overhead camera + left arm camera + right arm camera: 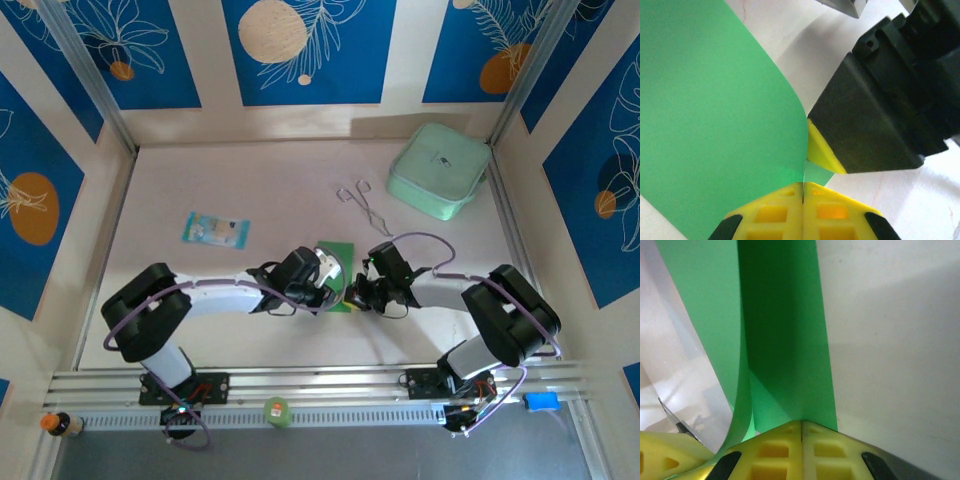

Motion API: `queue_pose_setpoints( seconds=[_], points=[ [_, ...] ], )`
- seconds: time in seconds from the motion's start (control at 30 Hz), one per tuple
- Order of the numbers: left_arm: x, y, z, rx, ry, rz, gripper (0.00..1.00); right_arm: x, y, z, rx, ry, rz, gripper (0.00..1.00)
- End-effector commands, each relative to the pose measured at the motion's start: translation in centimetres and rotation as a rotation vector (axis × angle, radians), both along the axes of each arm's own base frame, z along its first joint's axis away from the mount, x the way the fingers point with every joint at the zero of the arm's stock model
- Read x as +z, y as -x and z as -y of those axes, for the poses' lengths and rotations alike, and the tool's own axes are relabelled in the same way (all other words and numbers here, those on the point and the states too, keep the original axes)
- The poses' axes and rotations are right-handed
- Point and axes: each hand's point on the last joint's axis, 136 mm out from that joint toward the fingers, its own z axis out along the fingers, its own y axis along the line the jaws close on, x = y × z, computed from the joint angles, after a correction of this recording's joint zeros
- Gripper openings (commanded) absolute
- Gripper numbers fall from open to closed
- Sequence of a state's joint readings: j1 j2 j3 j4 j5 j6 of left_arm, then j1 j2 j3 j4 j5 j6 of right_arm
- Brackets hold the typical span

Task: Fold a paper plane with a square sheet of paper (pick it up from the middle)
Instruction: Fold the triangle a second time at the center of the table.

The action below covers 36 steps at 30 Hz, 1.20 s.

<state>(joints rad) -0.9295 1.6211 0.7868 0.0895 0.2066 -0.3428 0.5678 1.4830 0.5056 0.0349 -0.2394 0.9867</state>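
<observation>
The square sheet of paper (pixel 337 252) is bright green and lifted at the table's middle, between both arms. In the left wrist view the paper (pixel 715 125) curves up in a broad flap, and my left gripper (pixel 803 186) is shut on its lower edge. The right gripper's yellow fingertip (pixel 822 152) and black body sit just beyond. In the right wrist view the paper (pixel 785 340) shows a lengthwise crease with one side curling over, and my right gripper (pixel 802 422) is shut on its near end. From above, the left gripper (pixel 340 291) and right gripper (pixel 353 295) meet tip to tip.
A pale mint-green box (pixel 440 170) stands at the back right. Metal tweezers (pixel 362 203) lie just behind the paper. A light-blue packet (pixel 215 230) lies at the left. Walls and rails close in the table on all sides.
</observation>
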Motion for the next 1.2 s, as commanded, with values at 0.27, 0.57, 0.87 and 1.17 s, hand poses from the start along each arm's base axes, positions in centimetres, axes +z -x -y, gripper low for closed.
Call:
queue_pose_setpoints(
  seconds=[0.27, 0.57, 0.87, 1.17],
  points=[
    [0.6, -1.1, 1.0, 0.115, 0.066, -0.090, 0.00, 1.0, 0.1, 0.3, -0.075, -0.017, 0.020, 0.02],
    [0.7, -1.0, 0.9, 0.118, 0.065, -0.093, 0.00, 0.8, -0.1, 0.2, -0.155, -0.045, 0.041, 0.01],
    [0.7, -1.0, 0.8, 0.121, 0.062, -0.093, 0.00, 0.3, -0.8, -0.7, -0.185, -0.047, 0.057, 0.01],
    [0.6, -1.6, 0.2, 0.122, 0.020, -0.066, 0.00, -2.5, 1.1, 1.2, -0.144, 0.064, -0.011, 0.00]
  ],
)
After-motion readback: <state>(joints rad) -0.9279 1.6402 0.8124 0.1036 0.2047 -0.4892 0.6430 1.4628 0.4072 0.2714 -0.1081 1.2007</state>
